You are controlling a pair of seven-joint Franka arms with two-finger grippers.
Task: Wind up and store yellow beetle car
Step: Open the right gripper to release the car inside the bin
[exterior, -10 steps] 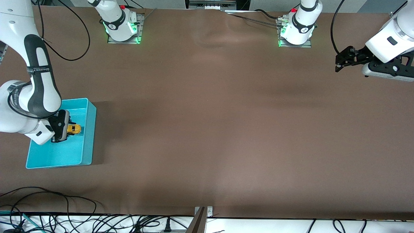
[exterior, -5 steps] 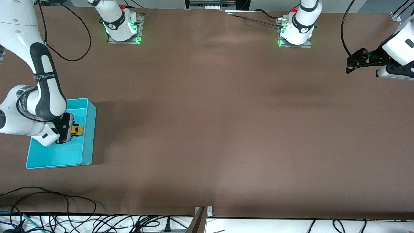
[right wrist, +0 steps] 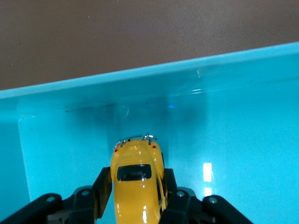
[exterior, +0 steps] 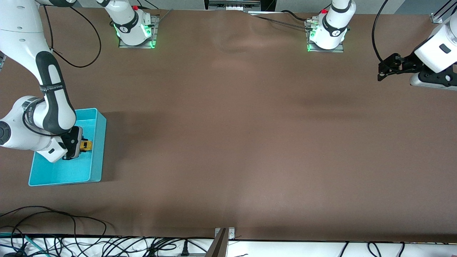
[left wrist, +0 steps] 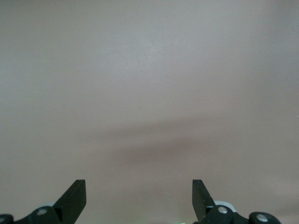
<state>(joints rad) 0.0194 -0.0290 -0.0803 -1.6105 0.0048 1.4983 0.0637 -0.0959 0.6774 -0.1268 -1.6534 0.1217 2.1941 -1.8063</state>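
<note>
While clamped between right gripper (right wrist: pixel 136 192) fingers, yellow beetle car (right wrist: pixel 138 179) protrudes forward.

White arms (exterior: pixel 21 39), black joints, black cables.

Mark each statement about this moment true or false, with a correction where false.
1. The right gripper is shut on the yellow beetle car. True.
2. The car is held inside the turquoise bin. True.
3. The left gripper holds a second car. False: it is open and empty, over bare table at the left arm's end.
4. The bin sits at the left arm's end of the table. False: it is at the right arm's end.
</note>
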